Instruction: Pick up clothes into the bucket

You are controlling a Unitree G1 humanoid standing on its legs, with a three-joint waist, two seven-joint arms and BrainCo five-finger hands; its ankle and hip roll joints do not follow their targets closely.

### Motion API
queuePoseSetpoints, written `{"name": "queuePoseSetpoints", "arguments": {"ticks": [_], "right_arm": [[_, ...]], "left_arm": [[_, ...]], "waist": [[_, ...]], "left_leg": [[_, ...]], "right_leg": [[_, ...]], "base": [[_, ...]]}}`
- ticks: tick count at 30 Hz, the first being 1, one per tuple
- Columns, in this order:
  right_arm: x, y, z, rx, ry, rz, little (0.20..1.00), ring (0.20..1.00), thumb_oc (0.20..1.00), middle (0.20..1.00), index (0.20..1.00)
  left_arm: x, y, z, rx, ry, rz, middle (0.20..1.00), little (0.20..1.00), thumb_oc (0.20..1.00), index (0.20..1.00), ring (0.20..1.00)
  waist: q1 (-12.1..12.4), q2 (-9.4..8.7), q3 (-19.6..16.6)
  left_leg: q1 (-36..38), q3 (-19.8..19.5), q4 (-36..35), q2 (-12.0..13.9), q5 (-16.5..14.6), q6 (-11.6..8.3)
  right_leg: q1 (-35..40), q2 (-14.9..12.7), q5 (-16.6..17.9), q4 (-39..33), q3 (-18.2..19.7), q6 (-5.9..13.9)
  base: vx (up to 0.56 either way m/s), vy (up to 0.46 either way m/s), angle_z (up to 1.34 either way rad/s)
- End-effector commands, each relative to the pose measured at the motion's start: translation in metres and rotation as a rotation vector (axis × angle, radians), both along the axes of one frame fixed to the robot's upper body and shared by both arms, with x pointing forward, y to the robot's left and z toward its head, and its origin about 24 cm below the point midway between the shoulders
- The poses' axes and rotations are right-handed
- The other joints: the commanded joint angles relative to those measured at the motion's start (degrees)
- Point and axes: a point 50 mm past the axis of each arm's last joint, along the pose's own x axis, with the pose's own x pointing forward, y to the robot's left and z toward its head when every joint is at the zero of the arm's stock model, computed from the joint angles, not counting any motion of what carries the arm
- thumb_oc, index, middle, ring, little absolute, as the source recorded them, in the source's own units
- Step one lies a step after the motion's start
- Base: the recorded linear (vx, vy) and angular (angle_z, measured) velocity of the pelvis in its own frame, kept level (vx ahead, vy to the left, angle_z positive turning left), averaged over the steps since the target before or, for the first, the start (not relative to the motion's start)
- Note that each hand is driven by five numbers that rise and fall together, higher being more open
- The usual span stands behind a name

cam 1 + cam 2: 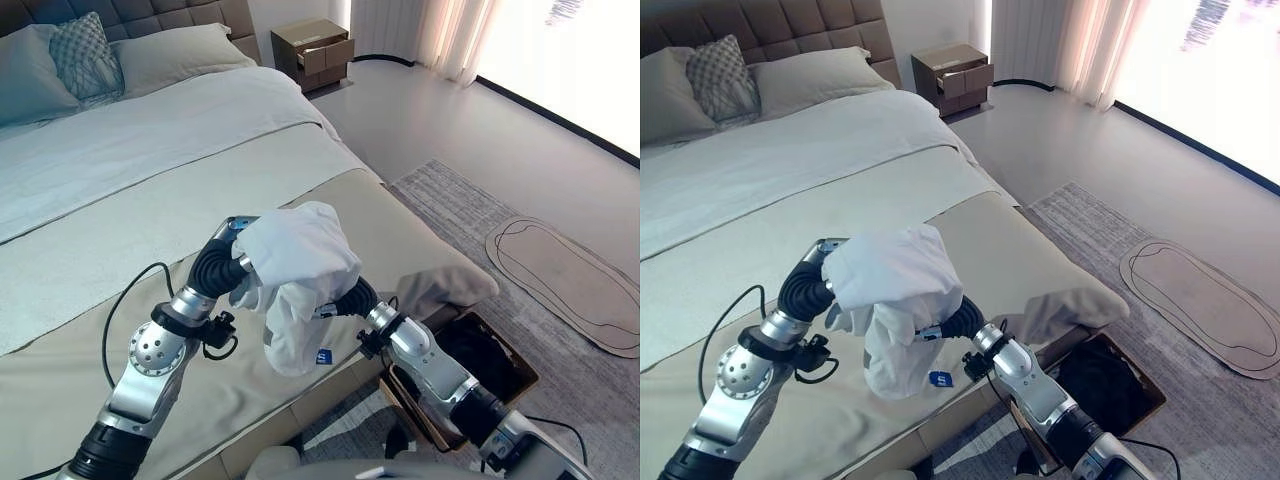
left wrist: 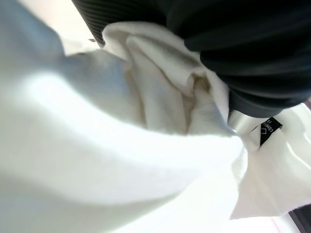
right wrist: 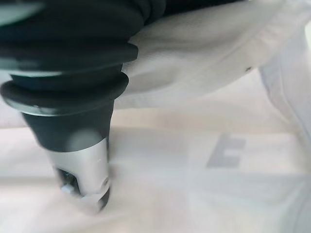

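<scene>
We hold the shirt (image 1: 298, 280) bundled above the bed (image 1: 120, 250), left fingers hidden and grip unclear, right hand open, and should gather loose folds before swinging to the bucket (image 1: 515, 375).

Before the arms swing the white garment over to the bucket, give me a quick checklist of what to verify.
1. White garment lifted off the bed: ok, bunched between both arms, lower end hanging.
2. Left robot hand grip: cannot tell, fingers buried in cloth.
3. Right robot hand grip: not yet, fingers open.
4. Bucket reachable: ok, on the rug beside the bed, to the robot's right.
5. Bucket room: cannot tell, dark contents inside.
</scene>
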Motion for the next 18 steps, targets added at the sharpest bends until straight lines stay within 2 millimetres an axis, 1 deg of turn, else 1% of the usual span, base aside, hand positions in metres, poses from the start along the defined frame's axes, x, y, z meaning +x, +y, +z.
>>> {"name": "queuePoseSetpoints", "arguments": {"ticks": [1, 11, 15, 16, 18], "right_arm": [[0.005, 0.022, 0.030, 0.156, -0.066, 0.053, 0.200, 0.200, 0.200, 0.200, 0.200], [0.006, 0.010, 0.024, 0.168, -0.034, 0.027, 0.200, 0.200, 0.200, 0.200, 0.200], [0.005, 0.002, 0.019, 0.179, -0.004, 0.009, 0.200, 0.200, 0.200, 0.200, 0.200], [0.005, -0.005, 0.015, 0.193, 0.015, -0.022, 0.200, 0.200, 0.200, 0.200, 0.200], [0.004, -0.009, 0.013, 0.212, 0.034, -0.042, 0.200, 0.200, 0.200, 0.200, 0.200]], "left_arm": [[-0.006, -0.012, 0.031, -0.072, -0.135, -0.108, 0.200, 0.200, 0.200, 0.200, 0.200], [-0.005, -0.010, 0.023, -0.082, -0.099, -0.102, 0.200, 0.200, 0.200, 0.200, 0.200], [-0.005, -0.007, 0.020, -0.091, -0.089, -0.077, 0.200, 0.200, 0.200, 0.200, 0.200], [-0.004, -0.005, 0.016, -0.096, -0.079, -0.056, 0.200, 0.200, 0.200, 0.200, 0.200], [-0.004, -0.004, 0.014, -0.103, -0.073, -0.037, 0.200, 0.200, 0.200, 0.200, 0.200]], "waist": [[0.7, -2.22, -1.1], [0.5, -2.03, -1.2], [0.5, -2.11, -1.3], [0.4, -2.16, -1.4], [0.3, -2.19, -1.4]], "left_leg": [[-2.1, 0.4, 1.7, 0.5, -0.9, -0.26], [-2.0, 0.5, 1.7, 0.4, -1.0, -0.11], [-1.9, 0.5, 1.8, 0.4, -1.1, -0.13], [-1.8, 0.5, 1.8, 0.4, -1.2, -0.11], [-1.7, 0.4, 1.9, 0.4, -1.2, -0.10]], "right_leg": [[-1.7, -3.7, 1.0, 2.3, 0.0, 3.27], [-1.8, -3.8, 1.0, 2.4, 0.3, 3.33], [-1.6, -3.8, 0.9, 2.4, 0.2, 3.26], [-1.4, -3.8, 0.8, 2.5, 0.2, 3.21], [-1.3, -3.8, 0.7, 2.5, 0.2, 3.19]], "base": [[0.00, 0.000, 0.00], [0.00, 0.000, 0.00], [0.00, 0.000, 0.00], [0.00, 0.000, 0.00], [0.00, 0.000, 0.00]]}}
